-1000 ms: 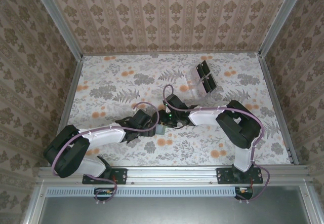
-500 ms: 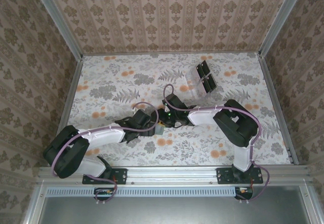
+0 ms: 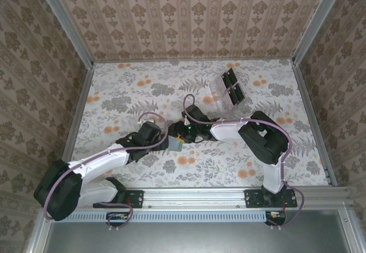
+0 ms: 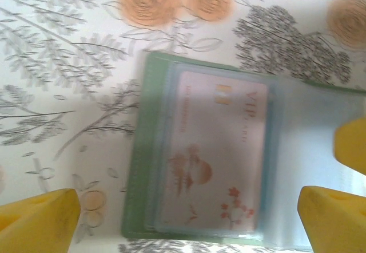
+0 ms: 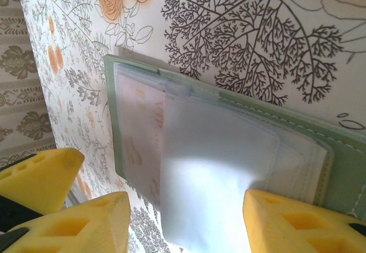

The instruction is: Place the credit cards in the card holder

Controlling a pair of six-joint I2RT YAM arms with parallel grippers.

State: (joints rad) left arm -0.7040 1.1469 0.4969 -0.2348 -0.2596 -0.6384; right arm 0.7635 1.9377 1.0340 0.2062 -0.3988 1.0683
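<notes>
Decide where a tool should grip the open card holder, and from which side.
Probably the bare green margin of the card holder, approached low from that outer edge: it lies flat and thin, and a clear sleeve over the card covers the middle.

A staged robot test cell is suggested. A floral worktop [image 3: 126,90] is boxed in by wallpapered panels [image 3: 189,18] and aluminium framing [image 3: 194,198].

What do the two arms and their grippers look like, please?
Both the left arm and right arm have white shells between bulky black joints, with thin purple cables looping alongside. A green light glows near the right wrist. The left gripper's fingers and right gripper's fingers are bright yellow blocks, the right ones with moulded slots.
</notes>
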